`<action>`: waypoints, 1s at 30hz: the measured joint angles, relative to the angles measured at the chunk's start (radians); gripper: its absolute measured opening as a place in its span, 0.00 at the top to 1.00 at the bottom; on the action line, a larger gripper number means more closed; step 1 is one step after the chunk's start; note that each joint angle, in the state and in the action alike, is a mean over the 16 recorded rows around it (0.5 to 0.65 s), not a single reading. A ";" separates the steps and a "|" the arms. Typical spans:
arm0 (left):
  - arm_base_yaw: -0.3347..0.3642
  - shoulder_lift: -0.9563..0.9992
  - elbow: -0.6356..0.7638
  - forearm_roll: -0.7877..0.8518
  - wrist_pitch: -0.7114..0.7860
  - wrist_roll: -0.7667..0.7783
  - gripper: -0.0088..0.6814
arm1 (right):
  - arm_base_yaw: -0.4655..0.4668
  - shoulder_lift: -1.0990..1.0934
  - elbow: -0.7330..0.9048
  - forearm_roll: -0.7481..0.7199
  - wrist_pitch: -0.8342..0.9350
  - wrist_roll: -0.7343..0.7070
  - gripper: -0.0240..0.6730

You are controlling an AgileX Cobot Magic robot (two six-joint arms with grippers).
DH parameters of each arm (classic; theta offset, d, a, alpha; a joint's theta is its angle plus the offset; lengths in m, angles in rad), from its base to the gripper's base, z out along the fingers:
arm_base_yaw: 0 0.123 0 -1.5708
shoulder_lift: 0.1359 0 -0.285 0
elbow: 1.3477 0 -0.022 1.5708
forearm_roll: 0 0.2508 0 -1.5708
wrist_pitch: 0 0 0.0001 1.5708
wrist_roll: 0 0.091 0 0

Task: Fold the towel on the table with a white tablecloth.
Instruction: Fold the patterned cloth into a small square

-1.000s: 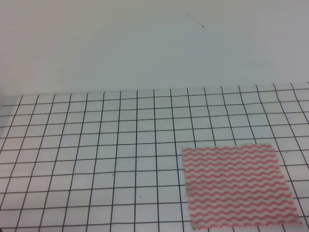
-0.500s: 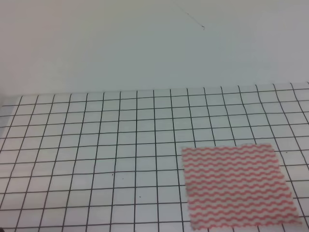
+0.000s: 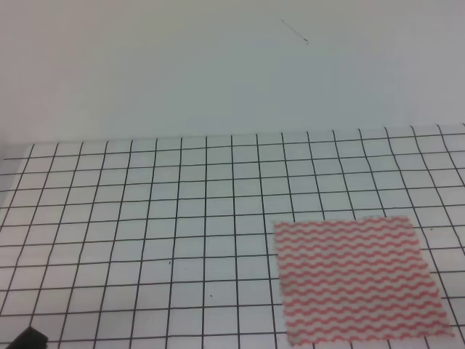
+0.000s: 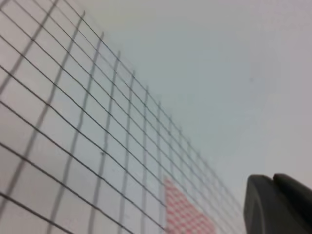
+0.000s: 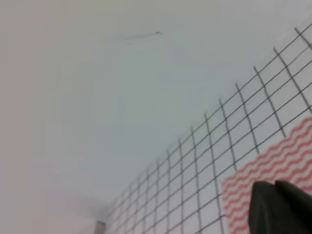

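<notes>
Behind your table (image 3: 145, 218) a plain white wall (image 3: 218, 65) is filling the upper half of the high view. Your gridded tablecloth (image 3: 109, 189) is covering the whole surface, and the towel (image 3: 358, 279) is lying flat and unfolded at the near right. Your left gripper (image 3: 29, 338) is showing only as a dark tip at the bottom left corner, well apart from the towel. Your right gripper (image 5: 280, 207) is appearing only in its wrist view. You cannot tell either pair of jaws' state.
</notes>
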 joint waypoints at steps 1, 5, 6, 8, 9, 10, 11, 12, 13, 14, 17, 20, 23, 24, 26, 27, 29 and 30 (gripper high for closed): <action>0.000 0.000 0.000 -0.042 0.004 0.000 0.99 | 0.000 0.000 0.000 0.038 -0.002 0.000 0.97; 0.000 0.000 0.000 -0.174 0.010 -0.002 0.99 | 0.000 0.000 -0.002 0.157 -0.017 0.002 0.97; 0.000 0.000 0.000 -0.199 0.008 -0.002 0.99 | 0.000 0.000 -0.002 0.181 -0.021 0.002 0.97; 0.000 0.000 0.000 -0.238 0.002 -0.003 0.99 | 0.000 0.000 -0.004 0.212 -0.029 0.001 0.97; 0.000 0.000 0.000 -0.252 -0.003 -0.003 0.99 | 0.000 0.000 -0.004 0.224 -0.033 0.000 0.97; 0.000 0.000 0.000 -0.263 -0.009 -0.002 0.99 | 0.000 0.000 -0.004 0.235 -0.036 -0.002 0.97; 0.000 0.000 0.000 -0.271 -0.015 0.000 0.99 | 0.000 0.000 -0.004 0.243 -0.038 -0.006 0.97; 0.000 0.000 0.000 -0.278 -0.021 0.004 0.99 | 0.000 0.000 -0.004 0.250 -0.039 -0.012 0.97; 0.000 0.000 0.000 -0.284 -0.027 0.011 0.99 | 0.000 0.000 -0.004 0.256 -0.039 -0.022 0.97; 0.000 0.000 0.000 -0.291 -0.032 0.022 0.99 | 0.000 0.000 -0.004 0.261 -0.037 -0.036 0.97; 0.000 0.000 0.000 -0.324 -0.040 0.082 0.99 | 0.000 0.000 -0.015 0.279 -0.020 -0.109 0.97; 0.000 0.000 -0.005 -0.370 -0.029 0.189 0.99 | 0.000 0.000 -0.043 0.295 0.008 -0.215 0.97; 0.000 0.000 -0.023 -0.420 -0.005 0.331 0.99 | 0.000 0.004 -0.083 0.302 0.040 -0.334 0.97; 0.000 0.001 -0.032 -0.436 0.005 0.381 0.99 | 0.000 0.007 -0.100 0.297 0.051 -0.374 0.97; 0.000 0.002 -0.053 -0.467 0.026 0.486 0.99 | 0.000 0.020 -0.136 0.281 0.073 -0.453 0.97; 0.000 0.005 -0.065 -0.480 0.037 0.538 0.99 | 0.000 0.030 -0.157 0.268 0.085 -0.491 0.97; 0.000 0.014 -0.096 -0.502 0.057 0.636 0.99 | 0.000 0.057 -0.205 0.229 0.111 -0.557 0.97; 0.000 0.022 -0.114 -0.509 0.066 0.680 0.99 | 0.000 0.074 -0.230 0.206 0.124 -0.583 0.97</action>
